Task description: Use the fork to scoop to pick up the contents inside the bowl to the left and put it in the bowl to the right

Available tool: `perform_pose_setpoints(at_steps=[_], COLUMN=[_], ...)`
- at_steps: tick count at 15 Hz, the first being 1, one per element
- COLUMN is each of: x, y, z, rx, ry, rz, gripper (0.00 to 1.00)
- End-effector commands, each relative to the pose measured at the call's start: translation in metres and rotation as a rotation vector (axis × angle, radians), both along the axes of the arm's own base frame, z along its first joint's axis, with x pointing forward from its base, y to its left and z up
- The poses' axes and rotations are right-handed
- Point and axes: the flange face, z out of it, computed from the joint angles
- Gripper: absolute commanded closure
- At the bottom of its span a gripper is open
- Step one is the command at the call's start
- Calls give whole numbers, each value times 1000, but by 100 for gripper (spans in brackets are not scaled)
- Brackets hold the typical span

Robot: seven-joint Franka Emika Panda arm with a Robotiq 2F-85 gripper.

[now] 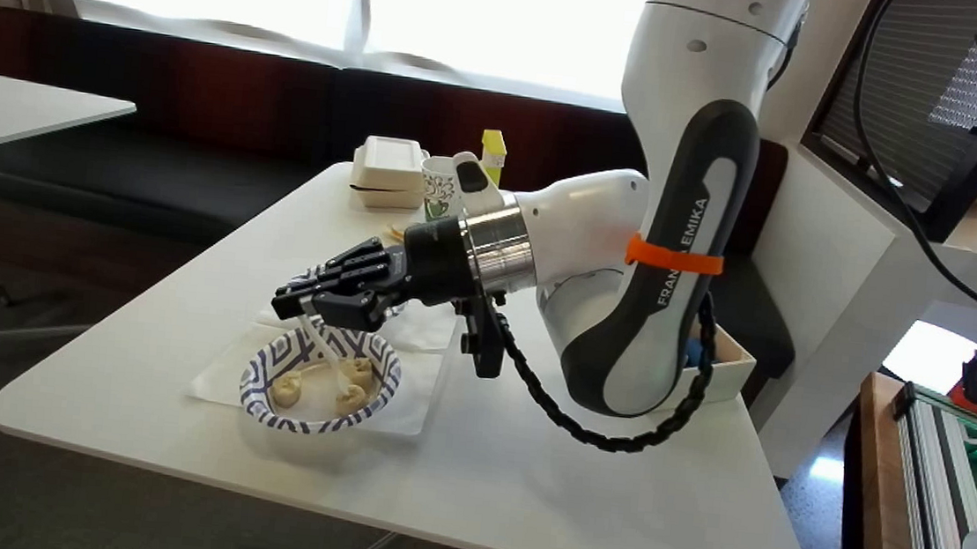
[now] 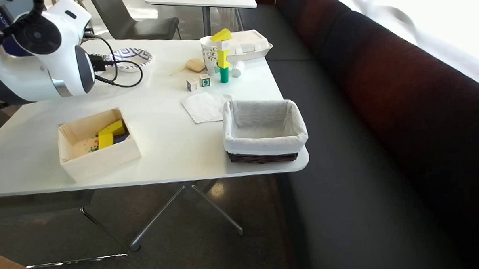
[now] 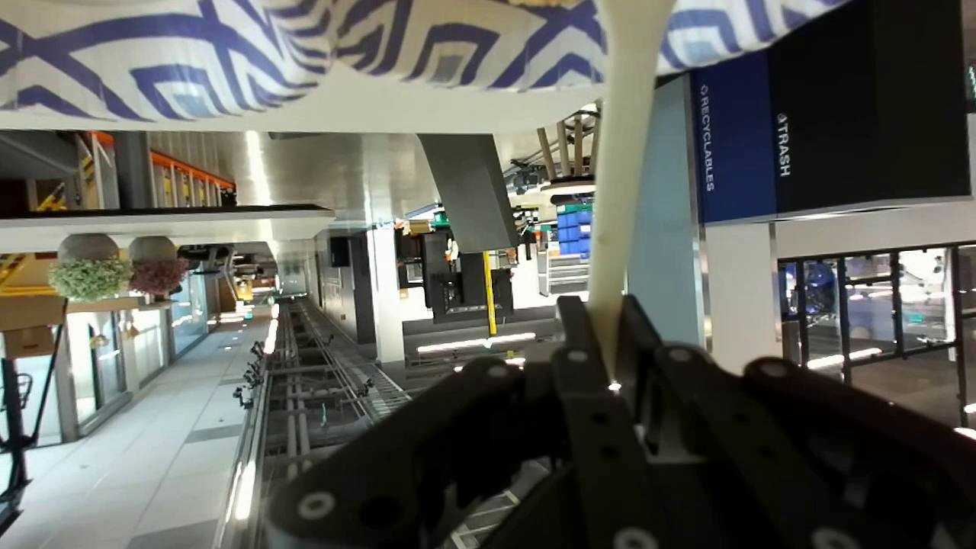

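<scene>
Several pale beige lumps in blue-and-white patterned bowl, below claw, apart from it, claw pinching white fork, fork slanting down among lumps.

Two patterned bowls, one fork, one basket, one printed cup.
</scene>
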Motion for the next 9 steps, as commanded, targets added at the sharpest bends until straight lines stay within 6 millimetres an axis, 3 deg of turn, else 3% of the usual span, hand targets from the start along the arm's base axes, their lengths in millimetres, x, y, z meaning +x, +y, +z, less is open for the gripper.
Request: perform_pose_setpoints(at_steps=[1,9], x=[-1,18], y=[5,10], z=[-1,35], rx=[3,-39], ry=[38,31], rz=[20,-7], gripper=[97,97])
